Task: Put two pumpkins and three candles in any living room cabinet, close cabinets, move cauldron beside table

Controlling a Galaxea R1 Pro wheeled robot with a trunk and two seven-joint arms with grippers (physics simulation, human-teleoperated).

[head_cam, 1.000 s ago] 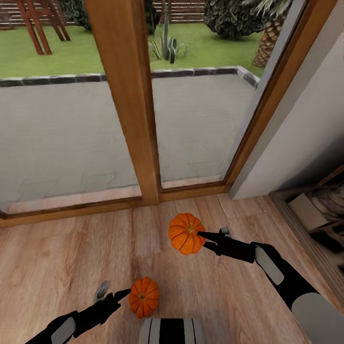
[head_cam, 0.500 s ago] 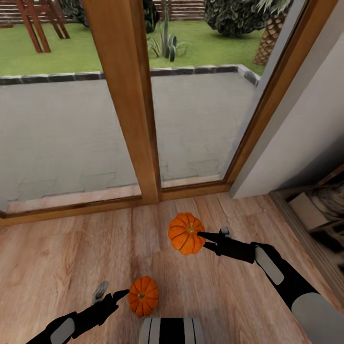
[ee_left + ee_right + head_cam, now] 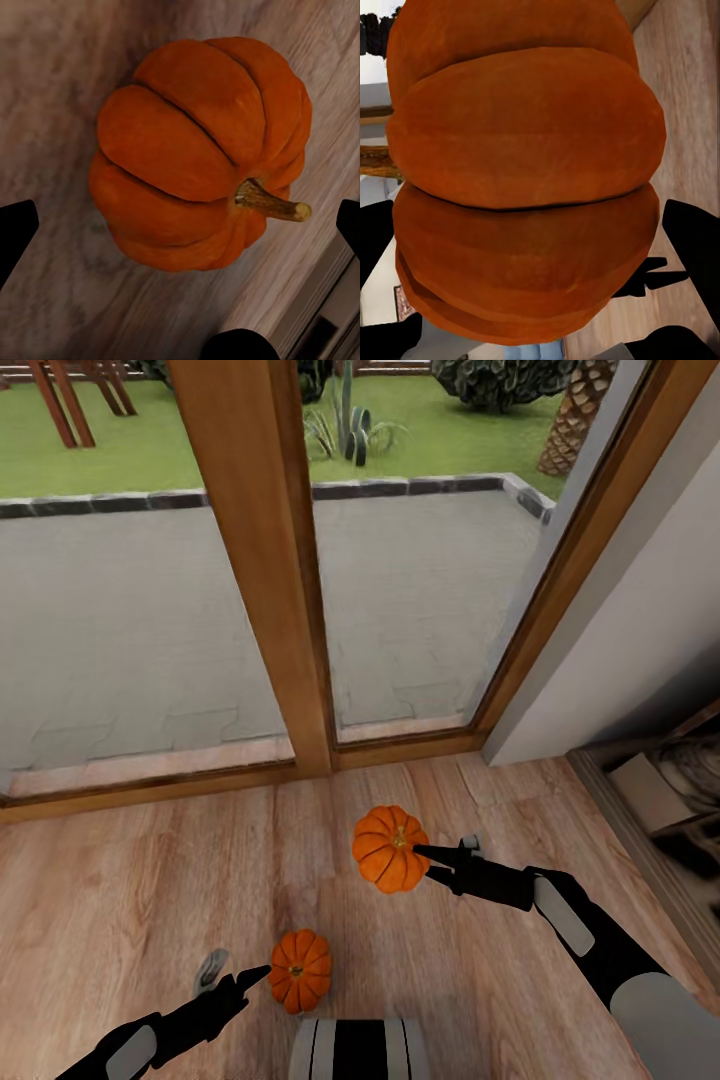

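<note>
A pale wood-plank floor [image 3: 120, 880] runs up to a tall glazed door with a warm wooden frame [image 3: 265, 560]; beyond the glass lie grey paving, a dark stone edging and grass. At the floor's right edge stands an open shelf unit [image 3: 665, 800], its contents too dim to tell.

The right gripper [image 3: 425, 860], a slim black tool, is clamped on a bright-orange ribbed pumpkin [image 3: 390, 848] near the door frame's sill, roughly mid-floor. In the right wrist view this pumpkin [image 3: 525, 172] bulges in broad, smooth, matte lobes between the black fingertips [image 3: 694, 240], which press against its flanks; whether it sits on the planks or is raised off them cannot be told.

The left gripper [image 3: 262, 973] points at the second pumpkin [image 3: 301, 970], which is near the floor's near edge, just in front of the robot's striped trunk [image 3: 360, 1050]. In the left wrist view that pumpkin [image 3: 199, 154] shows deep ribs and a short, woody, tan stem, with the black fingers [image 3: 15, 232] spread wide at either side, clear of its skin.
</note>
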